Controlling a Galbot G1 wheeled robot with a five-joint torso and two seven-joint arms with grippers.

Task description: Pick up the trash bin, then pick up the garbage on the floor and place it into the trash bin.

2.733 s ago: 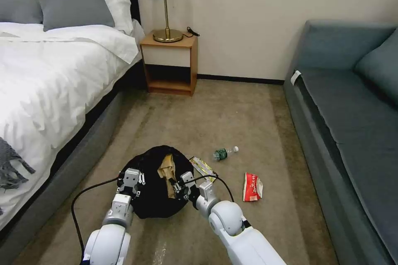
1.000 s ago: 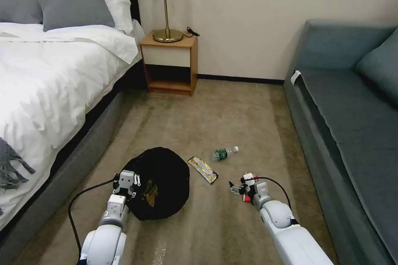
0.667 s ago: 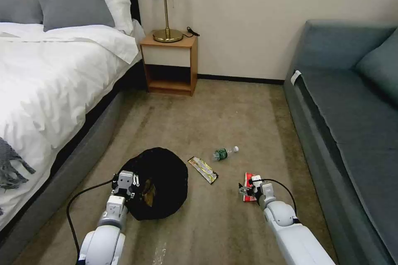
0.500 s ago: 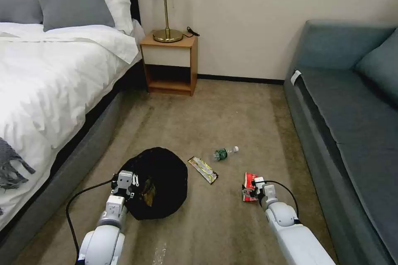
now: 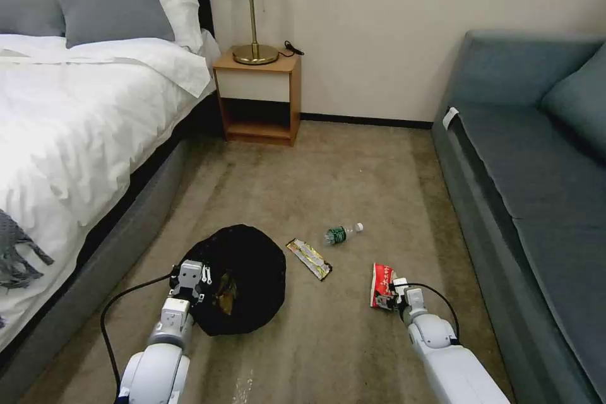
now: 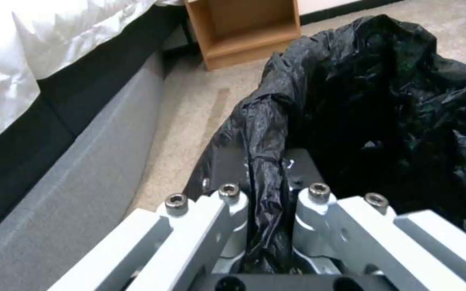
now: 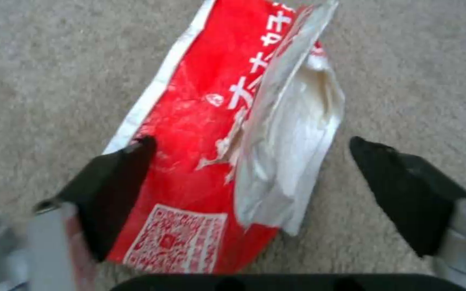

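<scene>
The trash bin, lined with a black bag, stands on the floor, and tan paper lies inside it. My left gripper is shut on the bin's left rim; the left wrist view shows the bag's edge pinched between the fingers. My right gripper hangs low over the red-and-white wrapper, open. In the right wrist view the wrapper lies between the two black fingertips. A clear bottle and a yellow-black wrapper lie between bin and red wrapper.
The bed and its grey base run along the left, close to the bin. A blue-grey sofa lines the right. A wooden nightstand with a lamp stands at the far wall. Open carpet lies ahead.
My right gripper has left the bin's mouth, swung right and come down over the red-and-white wrapper. The tan paper now lies deeper in the bin. The left gripper has kept its hold.
</scene>
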